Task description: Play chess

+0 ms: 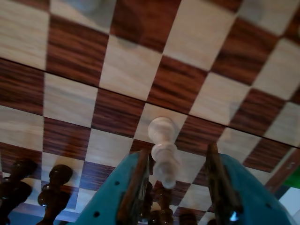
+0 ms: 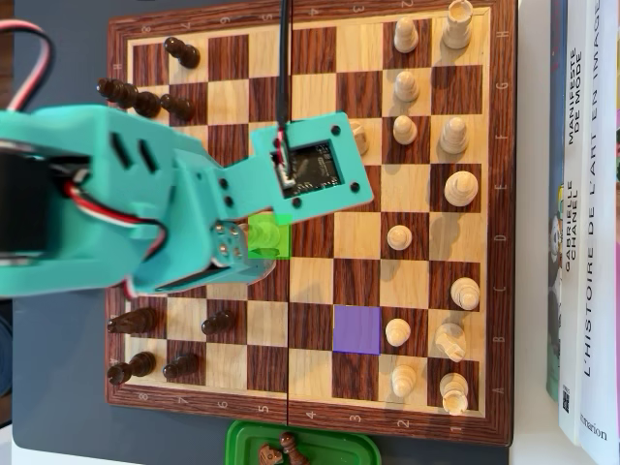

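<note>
Here, in the overhead view, the teal arm [image 2: 107, 199] is seen entering from the left and reaching over the chessboard [image 2: 310, 412]. Dark pieces [image 2: 145, 102] are ranged along the board's left files, partly hidden under the arm. A green-marked square [image 2: 269, 235] is noted just left of the board's centre fold, half covered by the arm; a purple-marked square [image 2: 357, 329] lies further right and lower. Light pieces [image 2: 453, 136] are lined up on the right files. Beyond the board's right edge, books [image 2: 586, 223] are laid flat. A green tray [image 2: 300, 448] with captured dark pieces is seen at the bottom edge.

In the wrist view, dark pawns [image 1: 51, 187] are recorded at lower left. The gripper [image 1: 178, 180] is spread, its two teal jaws standing apart. A white pawn [image 1: 162, 150] is seen between them, nearer the left jaw; contact cannot be told.
</note>
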Available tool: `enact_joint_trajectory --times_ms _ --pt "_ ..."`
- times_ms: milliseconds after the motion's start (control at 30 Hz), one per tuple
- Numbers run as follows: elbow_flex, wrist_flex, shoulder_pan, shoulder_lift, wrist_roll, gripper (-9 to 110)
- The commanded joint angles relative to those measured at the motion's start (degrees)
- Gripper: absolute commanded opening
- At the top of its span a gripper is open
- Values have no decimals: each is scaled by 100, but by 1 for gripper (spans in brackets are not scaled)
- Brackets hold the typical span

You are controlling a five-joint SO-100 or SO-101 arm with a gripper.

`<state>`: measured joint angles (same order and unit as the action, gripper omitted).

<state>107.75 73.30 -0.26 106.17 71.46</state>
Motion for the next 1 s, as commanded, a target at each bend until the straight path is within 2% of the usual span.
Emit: enact_joint_trajectory --times_ms 0,500,833,967 --pt "-360 -18 53 378 35 18" --pt "-1107 -141 211 2268 62 18" --pt "237 -1600 141 4377 844 18" --pt "984 -2549 -9 5194 1072 18"
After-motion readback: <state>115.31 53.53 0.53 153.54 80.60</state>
